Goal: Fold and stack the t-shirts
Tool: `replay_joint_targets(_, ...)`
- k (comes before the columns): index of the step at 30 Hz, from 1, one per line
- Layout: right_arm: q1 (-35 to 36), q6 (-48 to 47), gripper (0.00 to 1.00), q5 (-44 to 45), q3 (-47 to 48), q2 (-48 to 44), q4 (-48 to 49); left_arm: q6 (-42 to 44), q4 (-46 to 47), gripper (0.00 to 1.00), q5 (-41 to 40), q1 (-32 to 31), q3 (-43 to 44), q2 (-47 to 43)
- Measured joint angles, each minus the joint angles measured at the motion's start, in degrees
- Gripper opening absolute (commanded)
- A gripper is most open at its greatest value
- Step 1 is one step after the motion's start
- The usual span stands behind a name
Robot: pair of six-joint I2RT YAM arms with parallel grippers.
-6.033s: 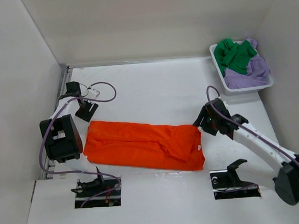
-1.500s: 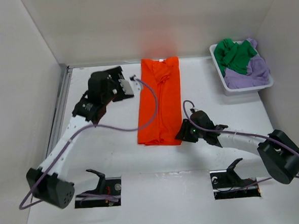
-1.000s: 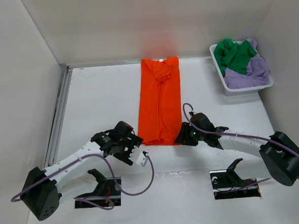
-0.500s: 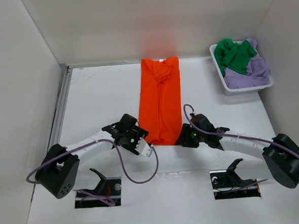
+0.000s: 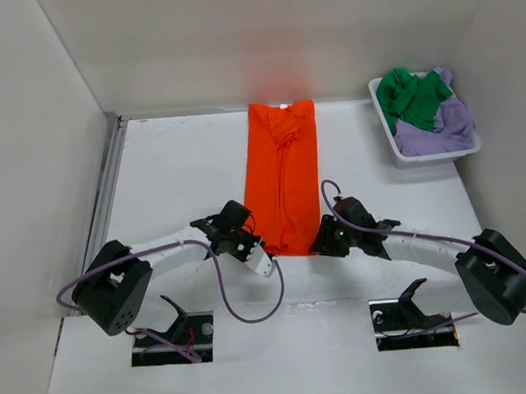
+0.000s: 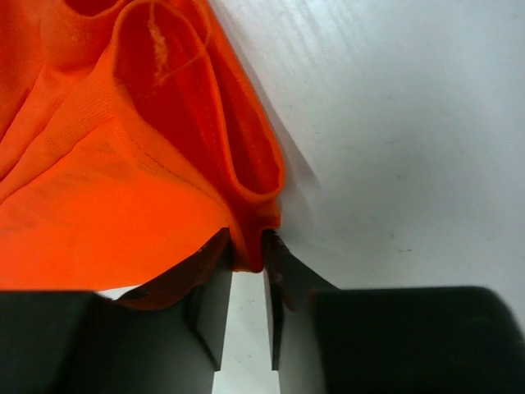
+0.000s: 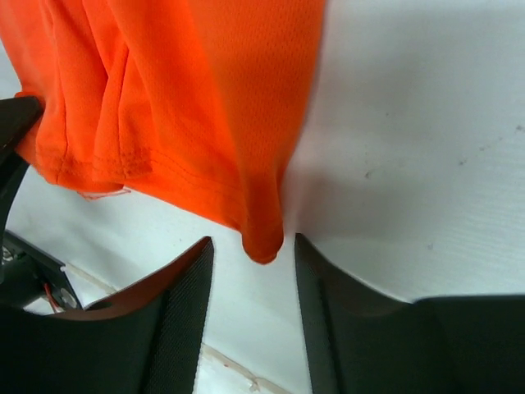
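Swung in from the far left and closed: left gripper (image 6: 247, 267), pinching the near-left hem corner. Stretches lengthwise across table (image 5: 172, 167), collar far, hem near both arms: orange t-shirt (image 5: 281, 178). Sits well apart, blocking nothing: basket (image 5: 380, 117) holding green t-shirt (image 5: 413, 94) and lavender t-shirt (image 5: 437, 128). Straddles the near-right corner, jaws spread: right gripper (image 7: 252, 240).

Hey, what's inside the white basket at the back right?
A green shirt and a lavender shirt fill the basket, crumpled together. Anything beneath them, and the basket's floor, is covered.
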Motion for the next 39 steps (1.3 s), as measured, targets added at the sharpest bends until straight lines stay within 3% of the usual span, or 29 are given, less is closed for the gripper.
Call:
replay_joint_targets(5,-0.74,-0.15,0.07,0.00,0.79,2.84,0.35,-1.18,0.66,0.09,-0.09,0.11,0.59,1.05)
replay_joint_targets(7,-0.90,-0.02,0.00,-0.11,1.11,3.52,0.26,-2.16,0.50,0.08,-0.26,-0.04,0.68,1.05)
replay_joint_targets(13,-1.81,-1.51,0.00,-0.46,4.70,3.56,-2.29,-7.43,-5.46,0.06,-0.09,0.26,6.01,1.11)
replay_joint_targets(19,-6.64,-6.78,0.00,-0.72,17.03,6.58,-5.22,-13.14,-8.11,0.04,0.66,6.47,19.08,4.98)
replay_joint_targets(31,-17.81,-15.74,0.00,-3.23,43.30,25.46,-10.01,-21.59,-7.91,0.05,0.85,15.63,44.70,24.70)
replay_joint_targets(39,-21.20,-18.45,0.00,-4.31,55.45,35.54,-14.16,-23.54,-5.49,0.07,0.83,17.68,54.99,35.21)
